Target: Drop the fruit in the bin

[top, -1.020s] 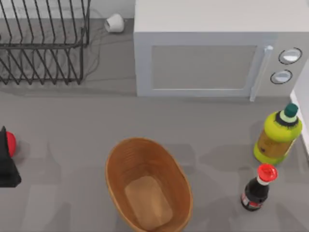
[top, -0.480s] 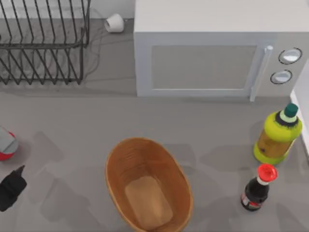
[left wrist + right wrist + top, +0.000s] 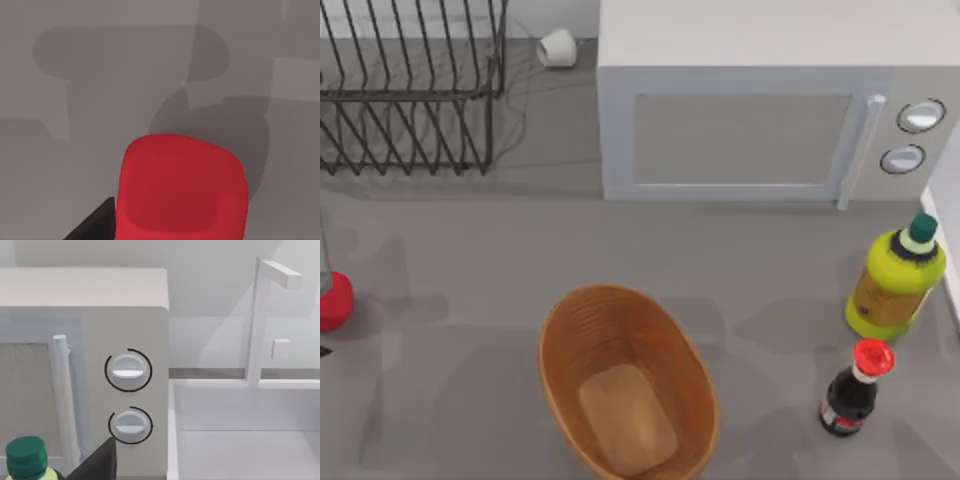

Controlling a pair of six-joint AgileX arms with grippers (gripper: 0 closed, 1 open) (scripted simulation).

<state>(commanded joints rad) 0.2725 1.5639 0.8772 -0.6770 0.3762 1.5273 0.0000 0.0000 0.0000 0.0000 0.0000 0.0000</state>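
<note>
White box-shaped microwave [image 3: 770, 100] with 2 round dials stands at the table's back. Large oval brown wicker bin [image 3: 625, 382], cut off by the frame's near edge, sits centre. Small smooth bright red fruit [image 3: 334, 301], half cropped, lies at the far left, well apart from the bin. Left gripper: only a dark finger tip [image 3: 95, 225] shows beside the fruit; its opening cannot be told.

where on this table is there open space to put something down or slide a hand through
Bare table lies between the fruit at the left edge and the bin, also between microwave and bin. It is crowded on the right by the yellow-green bottle and dark bottle.
</note>
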